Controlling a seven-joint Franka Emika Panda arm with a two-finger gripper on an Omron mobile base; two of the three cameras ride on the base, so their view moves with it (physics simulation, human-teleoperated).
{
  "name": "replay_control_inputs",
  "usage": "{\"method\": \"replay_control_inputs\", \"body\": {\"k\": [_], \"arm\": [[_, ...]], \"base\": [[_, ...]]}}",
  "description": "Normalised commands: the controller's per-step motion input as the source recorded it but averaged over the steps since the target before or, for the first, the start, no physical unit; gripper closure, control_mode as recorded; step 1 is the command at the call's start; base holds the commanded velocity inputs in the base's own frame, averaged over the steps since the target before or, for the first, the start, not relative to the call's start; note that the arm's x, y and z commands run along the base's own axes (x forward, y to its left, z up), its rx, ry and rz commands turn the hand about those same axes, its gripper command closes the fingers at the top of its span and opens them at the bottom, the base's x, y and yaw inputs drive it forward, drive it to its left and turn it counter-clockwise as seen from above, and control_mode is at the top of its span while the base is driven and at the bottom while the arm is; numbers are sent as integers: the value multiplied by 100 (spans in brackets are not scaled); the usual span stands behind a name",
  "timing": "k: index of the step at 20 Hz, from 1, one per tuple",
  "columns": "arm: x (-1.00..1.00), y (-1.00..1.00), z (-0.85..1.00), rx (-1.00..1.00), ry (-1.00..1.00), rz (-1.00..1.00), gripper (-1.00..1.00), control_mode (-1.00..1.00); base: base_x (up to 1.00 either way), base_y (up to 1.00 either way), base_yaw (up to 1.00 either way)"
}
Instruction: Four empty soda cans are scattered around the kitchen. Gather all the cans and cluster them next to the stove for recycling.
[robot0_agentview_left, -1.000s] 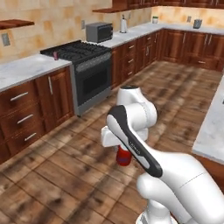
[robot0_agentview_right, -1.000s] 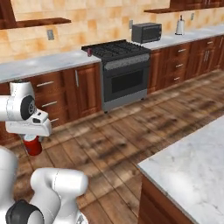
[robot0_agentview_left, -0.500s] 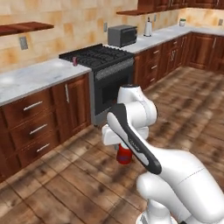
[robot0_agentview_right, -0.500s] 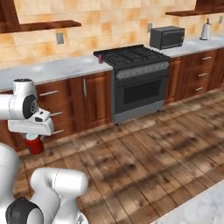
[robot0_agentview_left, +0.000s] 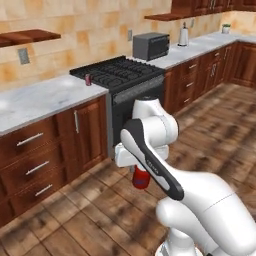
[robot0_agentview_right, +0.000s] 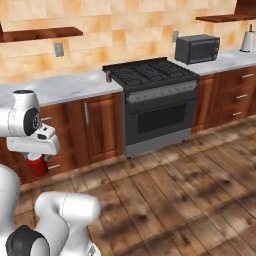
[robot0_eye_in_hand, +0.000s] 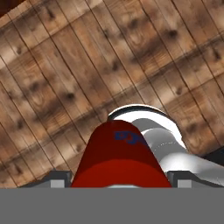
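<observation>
Soda cans: one placed, one in transit

A red can (robot0_agentview_left: 140, 178) hangs over the plank floor, clamped between the half-spread fingers (robot0_eye_in_hand: 114, 180). Another small can (robot0_agentview_right: 108, 76) stands on the counter just left of the stove (robot0_agentview_right: 152, 102). Two remain unseen.

Kitchen count: two red cans, one stove

One red can (robot0_agentview_left: 141, 178) hangs low at centre frame, a second can (robot0_agentview_left: 88, 79) upper left beside the one stove (robot0_agentview_left: 120, 75); one toaster oven (robot0_agentview_left: 151, 45) and one paper-towel roll (robot0_agentview_right: 246, 41) upper right, three wall outlets
</observation>
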Motion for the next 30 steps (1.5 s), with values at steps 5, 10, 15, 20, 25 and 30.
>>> {"method": "replay_control_inputs", "body": {"k": [5,10,15,20,25,30], "arm": [[0,0,0,0,0,0,100,100],[0,0,0,0,0,0,100,100],[0,0,0,0,0,0,100,100],[0,0,0,0,0,0,100,100],[0,0,0,0,0,0,100,100],[0,0,0,0,0,0,100,100]], "base": [[100,-41,11],[100,-39,9],[100,-17,11],[100,-1,30],[100,-29,24],[97,-49,21]]}}
